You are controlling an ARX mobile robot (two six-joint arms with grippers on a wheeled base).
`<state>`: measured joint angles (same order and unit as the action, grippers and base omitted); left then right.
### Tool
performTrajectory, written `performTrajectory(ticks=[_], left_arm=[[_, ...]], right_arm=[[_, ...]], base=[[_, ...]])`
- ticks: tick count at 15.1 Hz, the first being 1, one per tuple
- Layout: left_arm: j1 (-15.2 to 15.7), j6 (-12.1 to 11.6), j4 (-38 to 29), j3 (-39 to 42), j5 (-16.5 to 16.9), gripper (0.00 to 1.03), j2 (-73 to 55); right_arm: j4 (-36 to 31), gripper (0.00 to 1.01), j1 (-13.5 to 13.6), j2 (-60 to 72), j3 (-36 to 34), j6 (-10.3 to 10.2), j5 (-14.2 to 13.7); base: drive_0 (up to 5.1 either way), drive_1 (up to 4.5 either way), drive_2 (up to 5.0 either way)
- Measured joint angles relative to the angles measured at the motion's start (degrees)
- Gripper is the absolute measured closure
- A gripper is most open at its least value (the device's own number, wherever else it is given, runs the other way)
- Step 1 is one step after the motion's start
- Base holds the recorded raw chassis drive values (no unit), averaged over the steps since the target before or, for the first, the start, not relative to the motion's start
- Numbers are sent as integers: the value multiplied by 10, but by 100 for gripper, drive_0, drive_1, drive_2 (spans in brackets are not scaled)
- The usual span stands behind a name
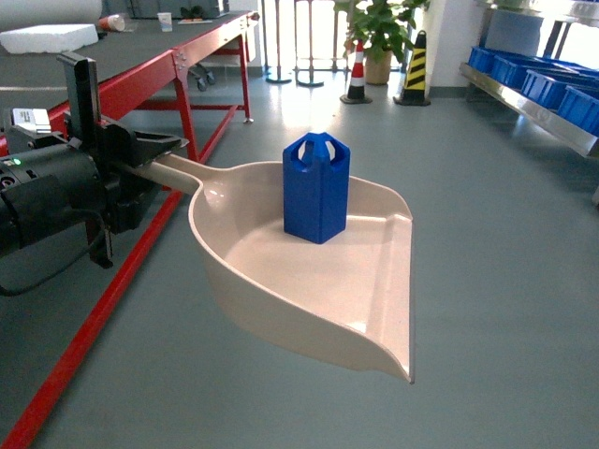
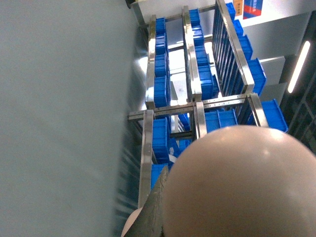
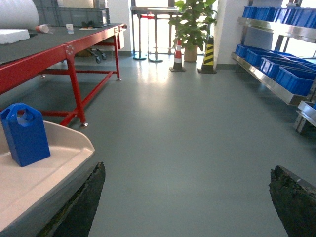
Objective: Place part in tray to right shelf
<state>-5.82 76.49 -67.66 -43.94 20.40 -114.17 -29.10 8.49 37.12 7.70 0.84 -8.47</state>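
Observation:
The blue part (image 1: pixel 316 187) stands upright near the back of the beige tray (image 1: pixel 309 299), which hangs above the floor. My left gripper (image 1: pixel 140 173) is shut on the tray's handle (image 1: pixel 176 174). The left wrist view shows the tray's underside (image 2: pixel 242 182) at the lower right, with one dark finger (image 2: pixel 150 217) against it. In the right wrist view, the part (image 3: pixel 24 133) and the tray (image 3: pixel 49 173) sit at the lower left. My right gripper (image 3: pixel 190 197) is open over bare floor and holds nothing. The right shelf (image 1: pixel 538 108) runs along the far right.
A red-framed table (image 1: pixel 187 70) runs along the left with a white foam block (image 1: pixel 47 37) on it. Two traffic cones (image 1: pixel 357 70) (image 1: pixel 415 67) and a potted plant (image 1: pixel 379 37) stand at the back. Blue crates (image 1: pixel 562 89) sit on the shelf.

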Motion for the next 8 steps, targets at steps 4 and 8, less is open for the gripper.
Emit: performTrajectory(ticks=[4,8], left_arm=[[0,0,3,0,1,89,0],[0,0,0,0,2,89,0]], right_arm=[[1,3,0,0,0,0,0],[0,3,0,0,0,0,0]], base=[[0,400,-400],[0,400,-400]])
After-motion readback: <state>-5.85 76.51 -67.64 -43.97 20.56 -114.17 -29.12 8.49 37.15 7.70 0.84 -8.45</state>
